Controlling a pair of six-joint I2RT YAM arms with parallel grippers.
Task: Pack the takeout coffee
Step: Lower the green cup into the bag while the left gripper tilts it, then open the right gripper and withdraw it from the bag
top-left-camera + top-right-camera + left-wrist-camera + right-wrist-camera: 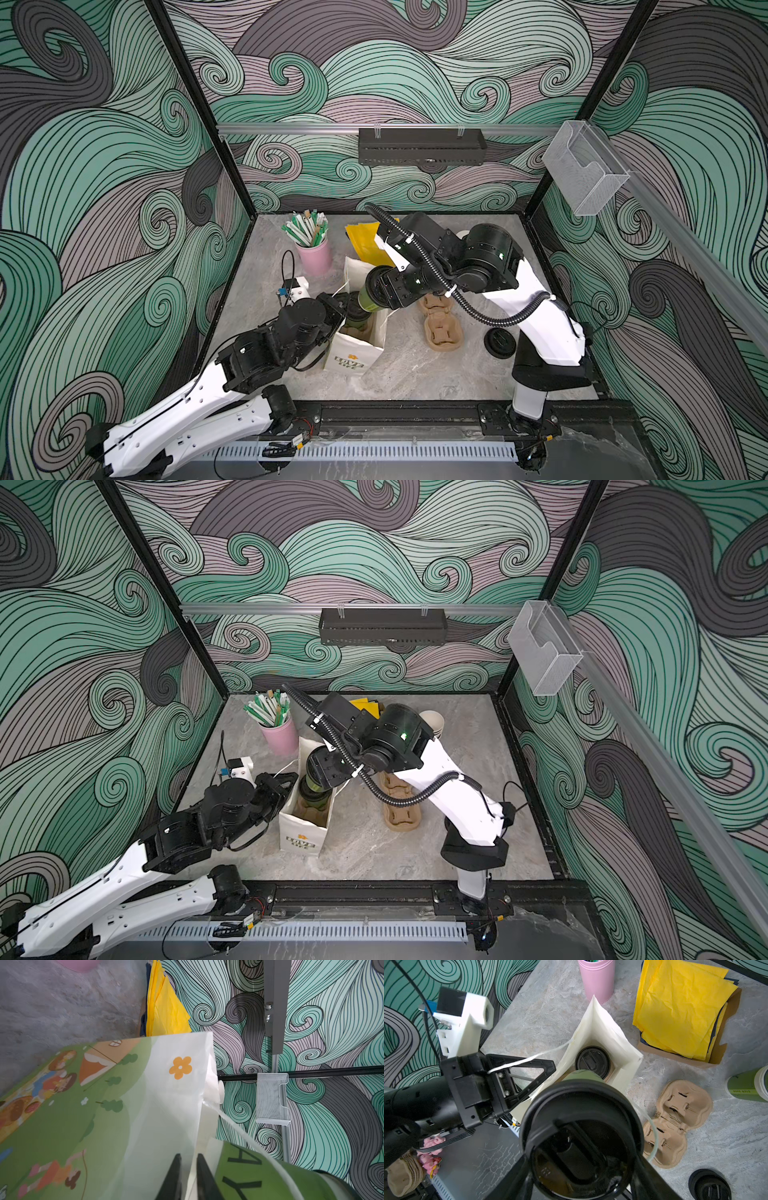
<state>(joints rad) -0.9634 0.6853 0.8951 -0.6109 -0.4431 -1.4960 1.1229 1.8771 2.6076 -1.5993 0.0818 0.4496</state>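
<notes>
Nearly in: the small green paper cup with the round black plastic sip lid hangs tilted over the mouth of the white paper bag, clamped in my right gripper.

Its long axis runs from the lid at the claw down to the base, which points into the bag beside a second lidded cup seated inside. My left gripper straddles the bag wall on its own side, jaws a little apart (not pinching, I judge). The brown pulp carrier inside is partly hidden under the held cup, so I cannot check the free slot.
</notes>
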